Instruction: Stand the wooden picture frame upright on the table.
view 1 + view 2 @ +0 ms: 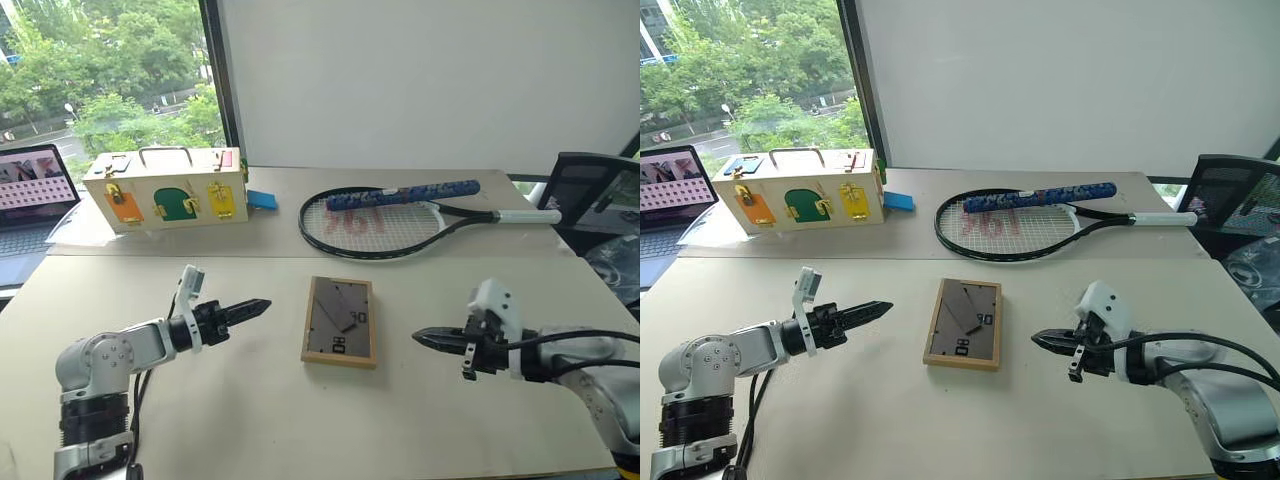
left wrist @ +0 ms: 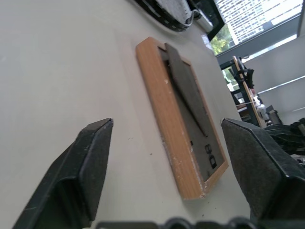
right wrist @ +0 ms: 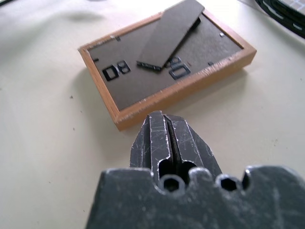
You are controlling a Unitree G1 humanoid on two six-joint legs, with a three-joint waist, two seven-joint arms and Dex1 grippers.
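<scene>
Head views first: the wooden picture frame (image 1: 340,321) is seen lying flat on the table (image 1: 250,420), dark back panel up, between the two grippers and apart from both. The left gripper (image 1: 262,305) is held above the table with its tips aimed at the frame's near long edge; the right gripper (image 1: 420,337) is aimed at the opposite edge. Beyond the frame, a tennis racket (image 1: 390,215) and a wooden box (image 1: 165,190) are kept well clear.

Left wrist view: the left gripper's fingers (image 2: 71,176) are spread wide with nothing between them, and the frame's wooden side lies just ahead, slightly off toward one finger. The hinged stand (image 2: 186,88) is seen lifted a little off the back panel.

Right wrist view: the right gripper's jaws are pressed together, empty, with the frame's corner just ahead of the tips.

For the step in hand, the open fingers are best brought across the frame's thin wooden edge rather than the stand, and closed squarely. The closed right tips can likely be used to brace the far edge while the frame is tipped up. The stand should be swung out before release, or the frame may fall back.
</scene>
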